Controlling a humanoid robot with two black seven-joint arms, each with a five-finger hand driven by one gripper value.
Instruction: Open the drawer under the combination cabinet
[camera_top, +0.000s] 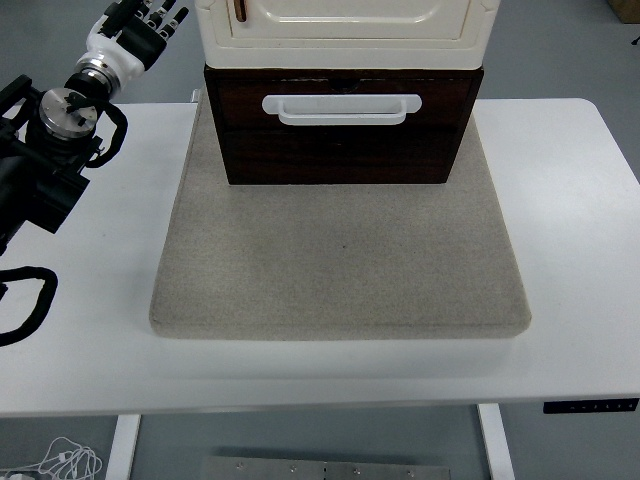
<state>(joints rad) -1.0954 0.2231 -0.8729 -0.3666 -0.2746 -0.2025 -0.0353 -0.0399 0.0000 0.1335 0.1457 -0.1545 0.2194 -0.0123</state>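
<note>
The combination cabinet stands at the back of a grey mat (340, 270): a cream upper unit (345, 30) on top of a dark brown drawer (340, 140). The drawer front sits flush and carries a white bar handle (342, 108). My left arm comes in from the left edge, and its hand (150, 22) is raised at the top left, left of the cream unit and apart from it. Its fingers look loosely relaxed and hold nothing. The right arm does not show.
The white table (560, 200) has bare surface on both sides of the mat. Black cable loops (25, 300) lie near the left edge. A control panel (590, 405) sits on the table's front edge at the right.
</note>
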